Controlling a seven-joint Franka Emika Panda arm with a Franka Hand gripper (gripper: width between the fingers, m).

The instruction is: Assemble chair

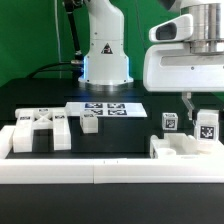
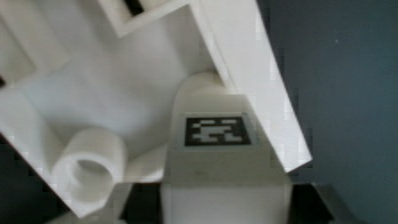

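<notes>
The robot's two-finger gripper hangs low over a group of matte white blocky chair parts on the exterior view's right. In the wrist view, a chunky white bar with a square black-and-white tag sits right under the camera, in the spot between the fingers. Its long side seems to run away from the camera. It lies against a big flat white slab and just beside a short round white peg. So the thing to take looks to be held between the fingers, not off to one side. The fingers are hard to see in both views, but they are closed on the bar. In the exterior view, one upright tagged piece stands on the exterior view's left of the gripper and another upright tagged piece between its fingers. The one between the fingers is the bar. All of it rests on a flat black table. The room here is tight, because the parts crowd close together and a long plain white border rail lies near. A second pile of white tagged parts, a small white cube and the marker board are well apart from the gripper.
</notes>
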